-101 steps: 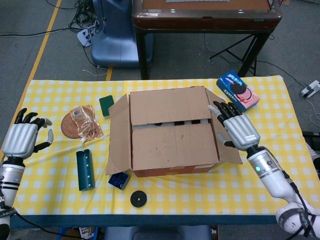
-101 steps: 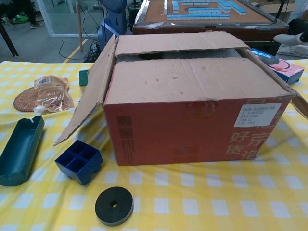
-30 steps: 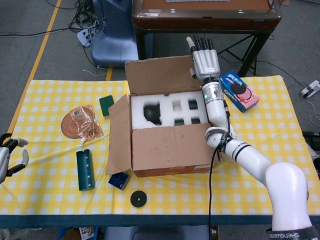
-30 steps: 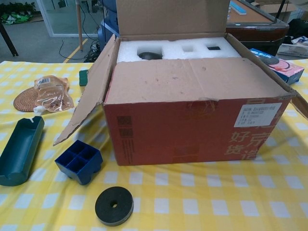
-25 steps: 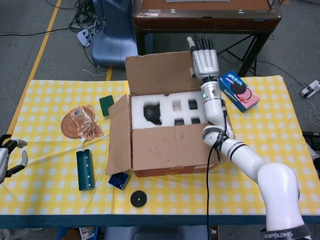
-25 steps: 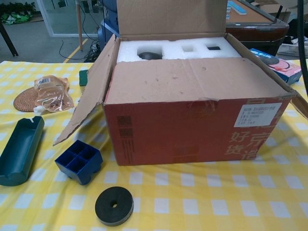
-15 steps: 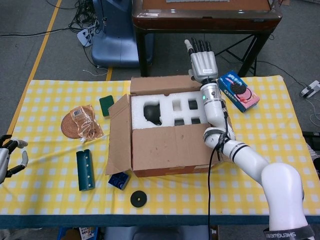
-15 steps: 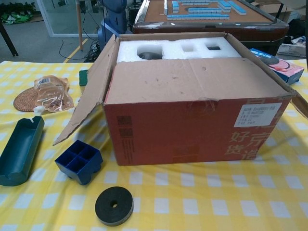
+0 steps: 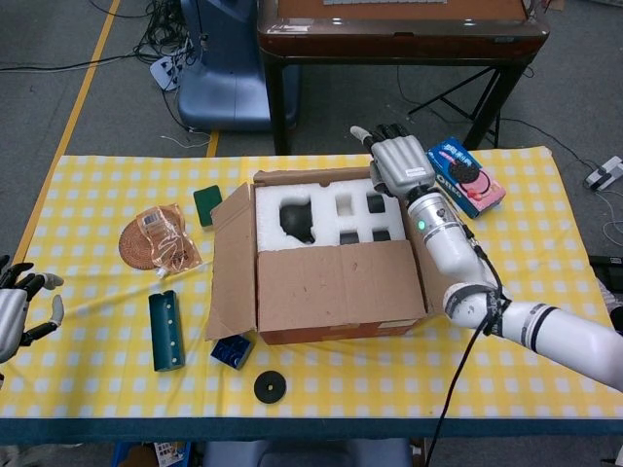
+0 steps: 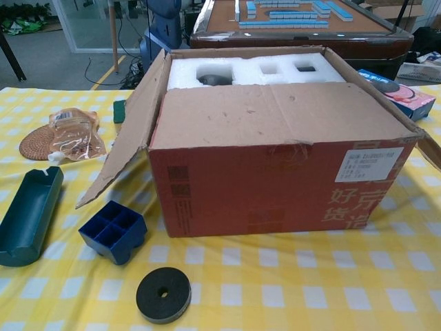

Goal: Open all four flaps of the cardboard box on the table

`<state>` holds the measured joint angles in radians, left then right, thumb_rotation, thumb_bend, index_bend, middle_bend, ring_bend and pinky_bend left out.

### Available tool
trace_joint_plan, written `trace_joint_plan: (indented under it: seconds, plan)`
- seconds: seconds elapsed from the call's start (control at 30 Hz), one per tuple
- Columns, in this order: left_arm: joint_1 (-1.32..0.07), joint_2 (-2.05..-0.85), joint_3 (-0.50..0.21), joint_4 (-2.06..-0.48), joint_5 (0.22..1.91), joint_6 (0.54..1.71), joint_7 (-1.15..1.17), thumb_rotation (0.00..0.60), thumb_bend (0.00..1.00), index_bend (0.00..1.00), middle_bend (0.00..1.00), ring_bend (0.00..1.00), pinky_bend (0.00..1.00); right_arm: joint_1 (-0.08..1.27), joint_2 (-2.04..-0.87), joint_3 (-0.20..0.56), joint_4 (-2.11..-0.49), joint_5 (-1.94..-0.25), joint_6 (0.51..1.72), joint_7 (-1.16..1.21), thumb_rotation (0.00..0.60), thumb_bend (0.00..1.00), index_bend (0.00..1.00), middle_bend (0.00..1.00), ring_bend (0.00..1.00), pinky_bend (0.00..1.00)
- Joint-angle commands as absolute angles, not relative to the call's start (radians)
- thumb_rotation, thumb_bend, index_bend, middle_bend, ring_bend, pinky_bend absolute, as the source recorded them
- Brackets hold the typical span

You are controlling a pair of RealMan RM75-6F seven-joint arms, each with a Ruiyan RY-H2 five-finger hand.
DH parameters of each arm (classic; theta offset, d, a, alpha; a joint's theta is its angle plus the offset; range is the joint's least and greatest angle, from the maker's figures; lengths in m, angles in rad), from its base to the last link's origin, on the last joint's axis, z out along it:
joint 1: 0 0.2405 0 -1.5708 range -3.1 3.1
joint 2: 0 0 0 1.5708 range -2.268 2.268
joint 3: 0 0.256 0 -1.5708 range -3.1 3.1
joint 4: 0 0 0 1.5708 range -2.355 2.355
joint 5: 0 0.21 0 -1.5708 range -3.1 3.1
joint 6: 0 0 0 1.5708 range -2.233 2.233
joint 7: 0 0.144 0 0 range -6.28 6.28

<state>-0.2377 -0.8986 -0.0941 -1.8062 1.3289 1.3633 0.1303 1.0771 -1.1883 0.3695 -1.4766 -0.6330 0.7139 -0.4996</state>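
Cardboard box (image 9: 336, 263) sits mid-table, its near flap (image 9: 341, 285) lying closed over white foam (image 9: 331, 216), so that one remains. The right hand (image 9: 397, 161), fingers loosely spread and empty, hovers by the far-right corner; the left hand (image 9: 18, 309) idles open at the table edge.

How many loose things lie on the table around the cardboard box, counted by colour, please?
Dark green: 2, the long tray and the small block.
Blue: 2, the divided cube and the biscuit pack.
Black: 1, the disc.
Brown: 1, the woven coaster.
Clear: 1, the pouch lying on the coaster.
Total: 7.
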Motion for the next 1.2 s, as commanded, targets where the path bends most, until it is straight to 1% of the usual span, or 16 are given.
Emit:
trace_joint_plan:
  seconds: [0.03,0.07,0.13,0.23,0.6,0.9,1.2]
  plan:
    - [-0.236,-0.899,-0.094,-1.81,1.33,1.363,0.135,0.224,0.56,0.44,0.4,0.18,0.0,0.997,-1.052,0.317,-1.641,-0.634,0.689,-0.446,0.6,0.85,0.17,0.29,0.16,0.14]
    - [-0.236,-0.899,-0.094,-1.811,1.33,1.363,0.137,0.224,0.56,0.44,0.4,0.18,0.0,0.987,-1.037,0.31,-1.659,-0.644,0.685,-0.436,0.6,0.87,0.18,0.3,0.17,0.15]
    - [-0.235,-0.9,-0.094,-1.812,1.329,1.362,0.141,0.226,0.56,0.45,0.4,0.18,0.0,0.967,-1.014,0.295,-1.693,-0.674,0.684,-0.412,0.6,0.94,0.21,0.32,0.19,0.16]
    - [-0.232,-0.903,-0.094,-1.812,1.329,1.364,0.145,0.225,0.56,0.45,0.4,0.18,0.0,0.941,-0.998,0.272,-1.722,-0.722,0.683,-0.38,0.6,1.0,0.24,0.34,0.2,0.17]
    - [-0.22,-0.914,-0.09,-1.798,1.336,1.368,0.127,0.225,0.56,0.45,0.4,0.18,0.0,0.899,-1.004,0.214,-1.752,-0.843,0.69,-0.305,0.6,1.0,0.28,0.35,0.2,0.17]
    - [-0.215,-0.917,-0.088,-1.784,1.34,1.362,0.114,0.224,0.56,0.45,0.4,0.18,0.0,0.92,-1.042,0.182,-1.722,-0.841,0.681,-0.295,0.6,1.0,0.28,0.35,0.2,0.17]
    - [-0.209,-0.919,-0.087,-1.772,1.34,1.359,0.102,0.224,0.56,0.45,0.4,0.18,0.0,0.938,-1.044,0.153,-1.726,-0.826,0.682,-0.305,0.6,1.0,0.28,0.36,0.2,0.17]
